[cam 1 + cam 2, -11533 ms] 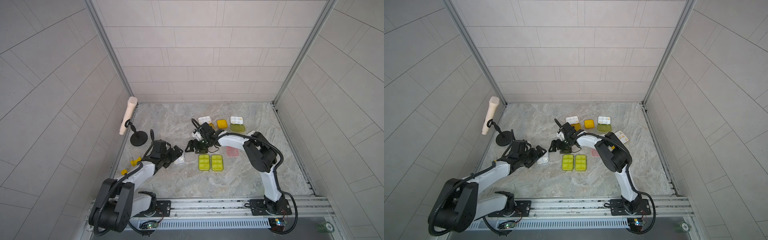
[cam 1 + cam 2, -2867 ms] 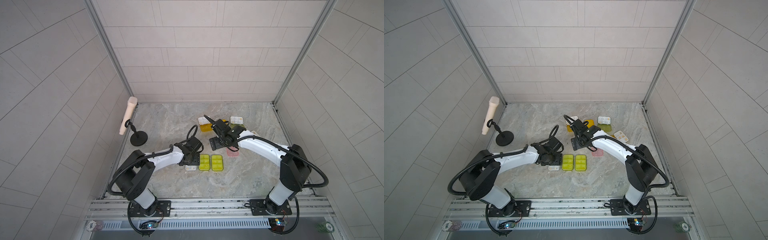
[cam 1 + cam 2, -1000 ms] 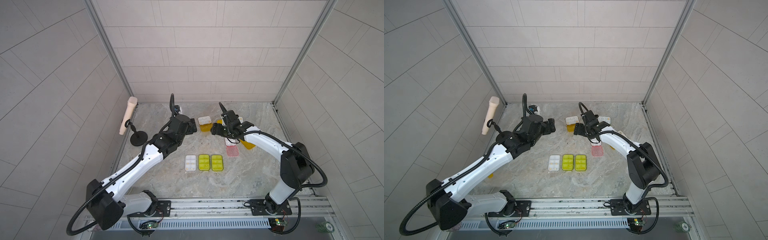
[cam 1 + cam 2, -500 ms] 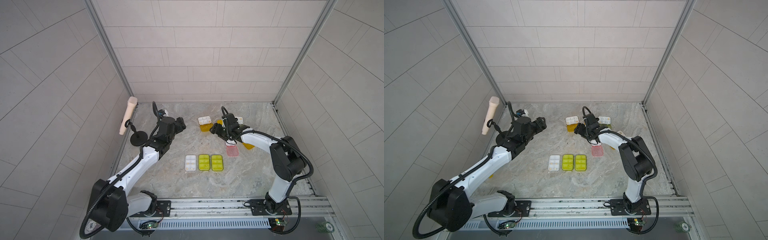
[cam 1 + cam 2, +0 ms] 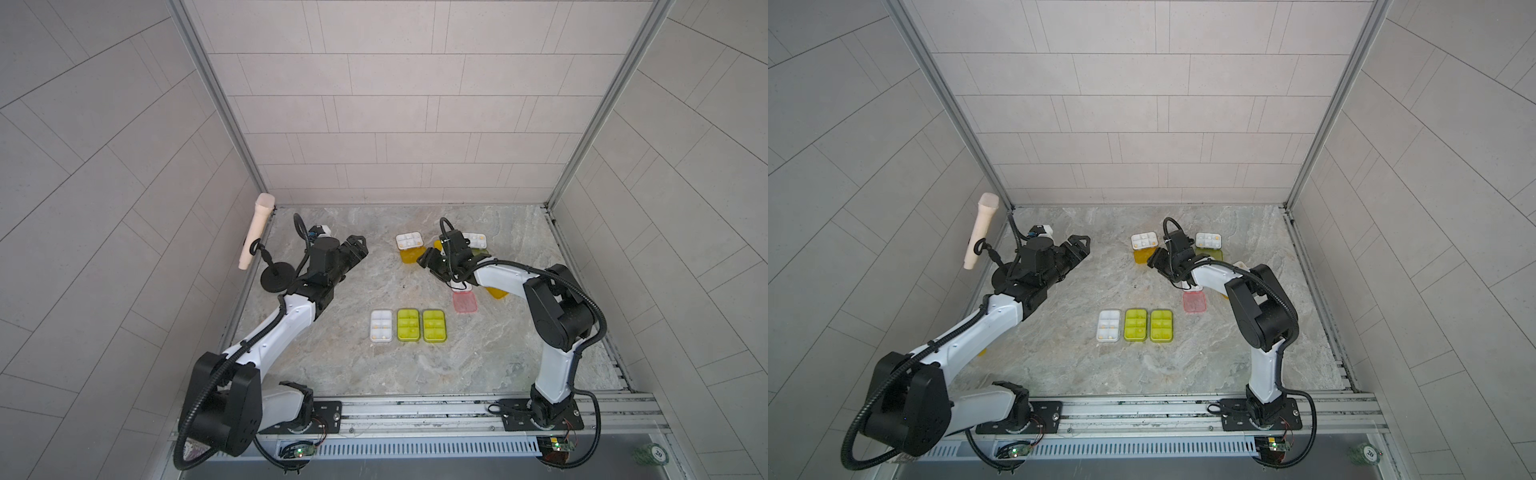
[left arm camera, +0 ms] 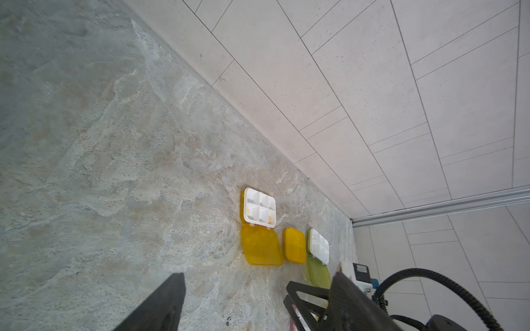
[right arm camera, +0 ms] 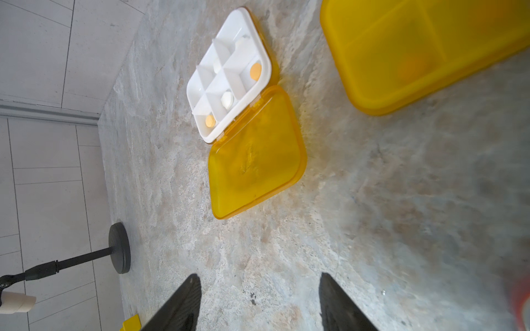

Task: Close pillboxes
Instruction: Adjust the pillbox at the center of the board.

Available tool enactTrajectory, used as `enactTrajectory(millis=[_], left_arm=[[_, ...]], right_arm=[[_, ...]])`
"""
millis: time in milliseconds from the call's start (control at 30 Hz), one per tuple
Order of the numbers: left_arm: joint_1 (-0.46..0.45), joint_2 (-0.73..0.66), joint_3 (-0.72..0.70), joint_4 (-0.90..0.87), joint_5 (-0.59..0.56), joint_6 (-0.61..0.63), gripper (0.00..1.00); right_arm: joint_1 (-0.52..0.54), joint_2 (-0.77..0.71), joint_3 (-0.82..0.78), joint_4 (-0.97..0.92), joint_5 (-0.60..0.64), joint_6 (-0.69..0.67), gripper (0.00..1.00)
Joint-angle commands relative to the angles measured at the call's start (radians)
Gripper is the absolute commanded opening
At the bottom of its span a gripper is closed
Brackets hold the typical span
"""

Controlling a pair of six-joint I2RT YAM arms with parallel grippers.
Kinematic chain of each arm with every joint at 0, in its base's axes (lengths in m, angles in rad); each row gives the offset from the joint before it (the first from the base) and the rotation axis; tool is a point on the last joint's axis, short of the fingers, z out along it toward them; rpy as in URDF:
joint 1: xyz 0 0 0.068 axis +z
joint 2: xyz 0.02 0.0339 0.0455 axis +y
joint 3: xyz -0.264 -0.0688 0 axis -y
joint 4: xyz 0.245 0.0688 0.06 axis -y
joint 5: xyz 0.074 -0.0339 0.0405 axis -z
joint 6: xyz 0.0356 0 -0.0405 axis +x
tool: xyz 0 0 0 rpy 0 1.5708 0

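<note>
Orange pillbox (image 7: 243, 120) open, looks next: left pincer (image 6: 258, 275), right pincer (image 7: 259, 276) both apart, empty; right should flip lid (image 7: 255, 163) onto tray (image 7: 226, 71), press shut.

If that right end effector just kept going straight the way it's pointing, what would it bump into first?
Most likely the open orange lid of the pillbox lying ahead of the right end effector. Only bare tabletop lies between; if tilted downward, it might touch that first.

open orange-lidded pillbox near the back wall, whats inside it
The open orange-lidded pillbox holds two orange pills and at least two white pills. Its dividers hide parts of some compartments, so there may be more.
</note>
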Motion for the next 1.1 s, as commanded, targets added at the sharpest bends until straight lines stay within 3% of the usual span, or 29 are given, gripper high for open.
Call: enactTrajectory(millis=[0, 400, 1067], left_arm=[[0.017, 0.01, -0.022, 0.083, 0.047, -0.032, 0.83], [0.07, 0.074, -0.008, 0.127, 0.159, -0.074, 0.81], [0.088, 0.102, 0.002, 0.14, 0.204, -0.094, 0.81]], right_arm=[[-0.003, 0.028, 0.028, 0.042, 0.01, 0.033, 0.67], [-0.003, 0.084, 0.048, 0.101, 0.018, 0.076, 0.68], [0.0, 0.165, 0.107, 0.145, 0.029, 0.144, 0.48]])
